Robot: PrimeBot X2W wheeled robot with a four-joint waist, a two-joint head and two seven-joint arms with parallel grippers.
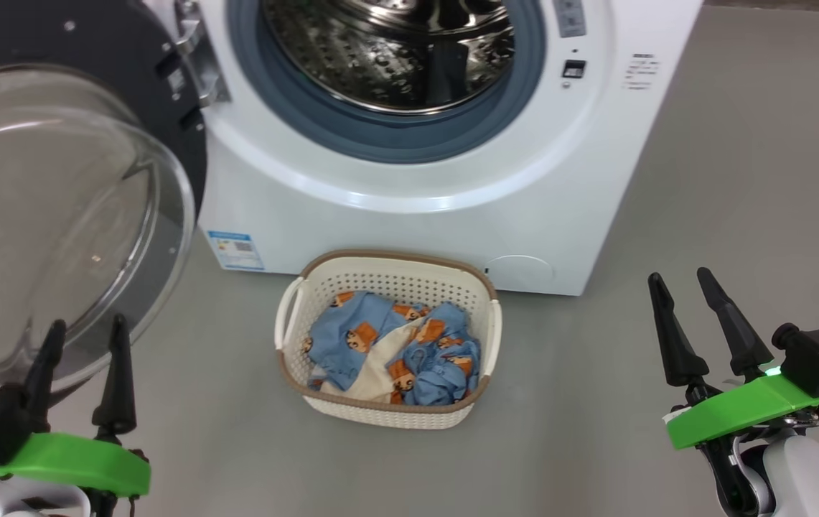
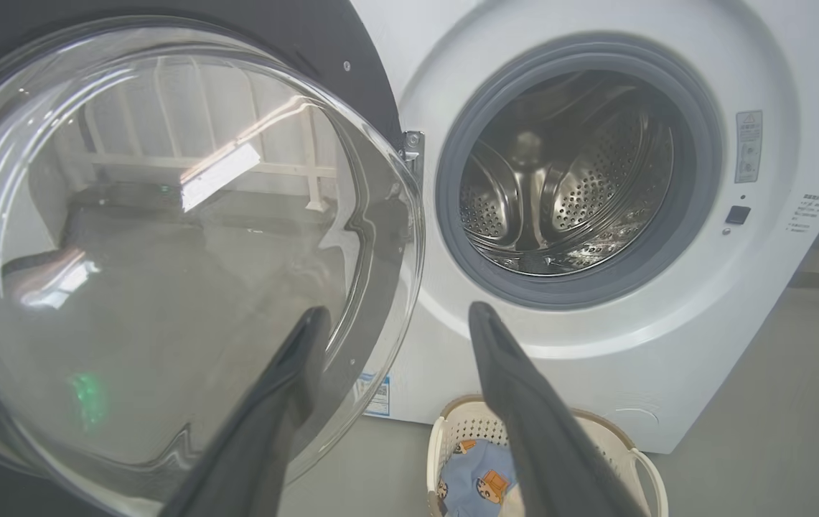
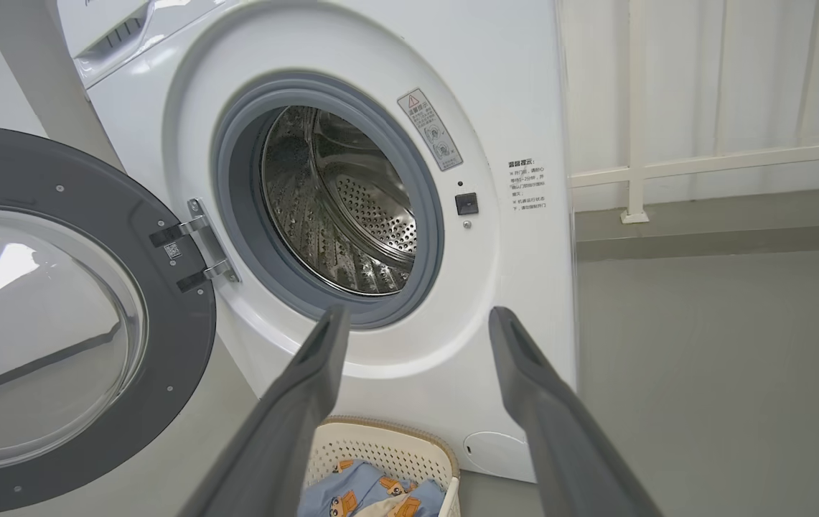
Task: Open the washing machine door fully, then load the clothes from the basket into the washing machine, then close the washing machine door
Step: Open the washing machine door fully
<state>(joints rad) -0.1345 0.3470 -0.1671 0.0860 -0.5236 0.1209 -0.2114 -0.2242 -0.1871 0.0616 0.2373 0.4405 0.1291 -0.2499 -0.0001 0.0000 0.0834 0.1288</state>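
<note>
You are looking down, in the head view, at a white front-loading washing machine point(image 1: 567, 208) filling the upper middle of the frame, with no laundry showing in its steel drum point(image 1: 387, 50). The washing machine door point(image 1: 57, 215) is hanging swung wide at the upper left, so opening looks done and loading is the step in hand. The cream perforated basket point(image 1: 387, 415) is sitting at lower centre, just in front of the machine, with the blue printed clothes point(image 1: 362, 337) lying bunched inside. Your left gripper point(image 1: 88, 321) at lower left and right gripper point(image 1: 679, 274) at lower right are both hovering with fingers spread, holding nothing. Consider lowering the right one, which is standing clear of the door, and pinching a raised fold deeply enough to lift the bundle over the rim without dragging the basket.
</note>
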